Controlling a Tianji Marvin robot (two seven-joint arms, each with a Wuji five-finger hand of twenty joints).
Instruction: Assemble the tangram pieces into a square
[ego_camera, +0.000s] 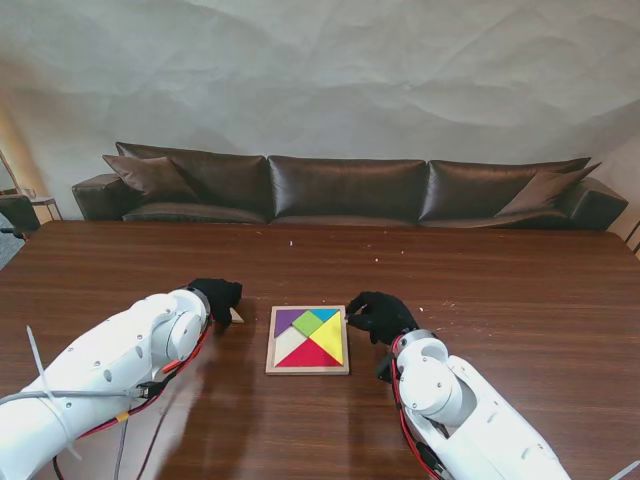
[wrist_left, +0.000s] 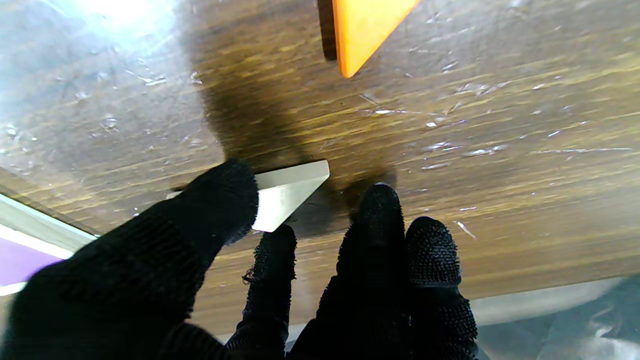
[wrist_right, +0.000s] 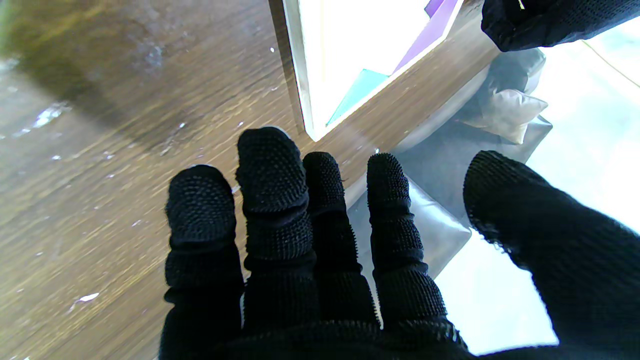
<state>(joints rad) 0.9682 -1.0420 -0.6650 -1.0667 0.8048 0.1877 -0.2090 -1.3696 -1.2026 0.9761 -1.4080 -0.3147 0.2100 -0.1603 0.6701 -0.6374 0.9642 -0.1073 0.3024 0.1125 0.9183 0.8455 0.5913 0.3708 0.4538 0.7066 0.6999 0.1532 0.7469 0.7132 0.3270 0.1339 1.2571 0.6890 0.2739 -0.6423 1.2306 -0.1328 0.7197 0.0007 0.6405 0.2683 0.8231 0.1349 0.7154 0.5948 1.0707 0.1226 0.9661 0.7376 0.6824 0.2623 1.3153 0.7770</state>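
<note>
Left wrist view, fingers (wrist_left: 220, 200) apparently pinching white triangle (wrist_left: 287, 192), right wrist view, right hand (wrist_right: 300, 240) fingers spread beside tray (wrist_right: 300, 75)

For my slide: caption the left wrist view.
Left hand pinching a white triangle on the table, orange piece beyond.

Table (ego_camera: 520, 300): dark brown wood grain. Tray (ego_camera: 270, 345): pale wood frame holding purple, green, blue, yellow and red pieces. Loose triangle (wrist_left: 287, 192): white. Second loose triangle (wrist_left: 362, 27): orange. Left hand (ego_camera: 216, 297) and right hand (ego_camera: 380, 316): black knit gloves. Arms (ego_camera: 110, 365): white shells, red cable. Sofa (ego_camera: 345, 188): dark brown leather. Wall (ego_camera: 330, 70): off-white.
</note>
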